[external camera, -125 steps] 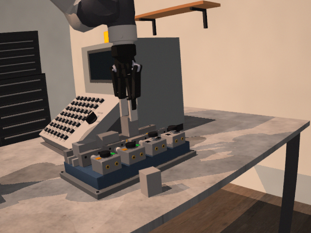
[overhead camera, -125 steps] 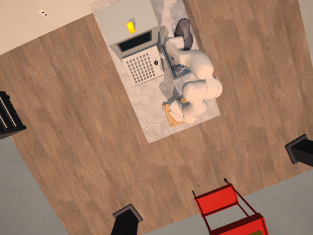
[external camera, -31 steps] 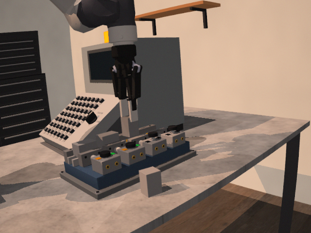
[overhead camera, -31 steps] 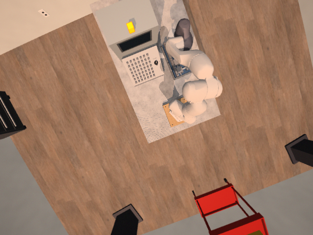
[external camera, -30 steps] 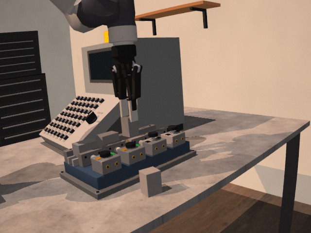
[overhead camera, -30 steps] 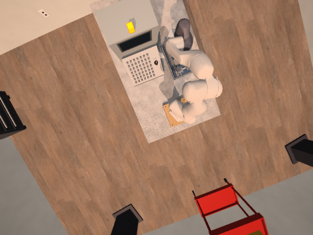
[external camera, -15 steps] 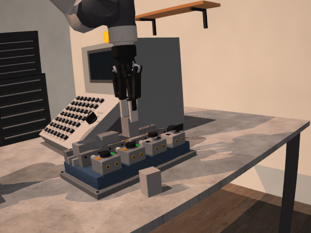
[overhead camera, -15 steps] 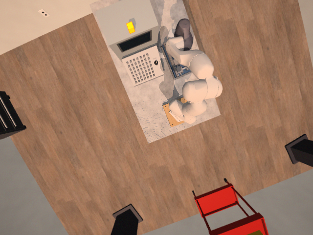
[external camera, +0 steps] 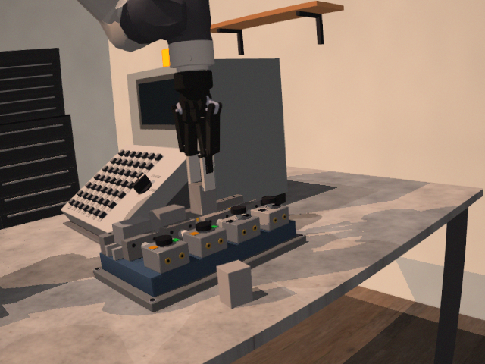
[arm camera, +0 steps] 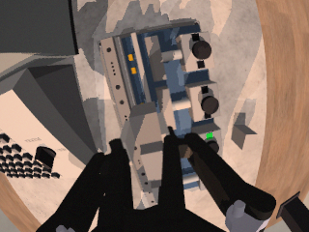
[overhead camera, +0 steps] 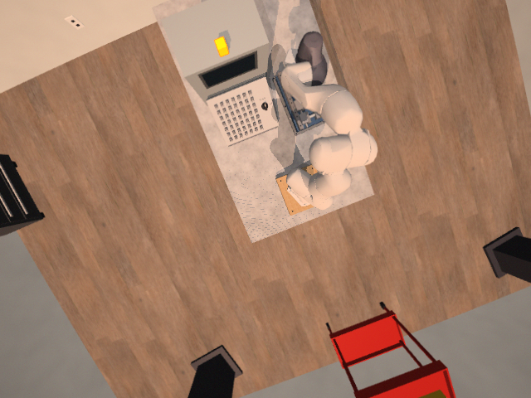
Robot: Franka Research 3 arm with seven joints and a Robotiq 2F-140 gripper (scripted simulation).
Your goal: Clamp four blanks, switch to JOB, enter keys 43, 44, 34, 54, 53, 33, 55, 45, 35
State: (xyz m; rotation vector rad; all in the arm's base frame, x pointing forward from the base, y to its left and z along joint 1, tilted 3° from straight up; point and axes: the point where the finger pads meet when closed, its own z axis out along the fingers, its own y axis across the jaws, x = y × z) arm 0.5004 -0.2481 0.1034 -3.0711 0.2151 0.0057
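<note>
The tool (external camera: 201, 179) (arm camera: 146, 126) is clamped on an upright block (external camera: 200, 199) (arm camera: 145, 128) above the vise row (external camera: 125, 274) (arm camera: 112, 72). Two blocks lie in the nearest stations, amber and green lenses lit. Another block (external camera: 235, 283) stands on the counter (overhead camera: 257, 158) (external camera: 352, 203) (arm camera: 232, 48) beside the row.

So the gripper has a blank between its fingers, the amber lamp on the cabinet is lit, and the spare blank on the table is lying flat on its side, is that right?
Not quite: the exterior view shows the spare blank standing upright. The rest holds.
</note>
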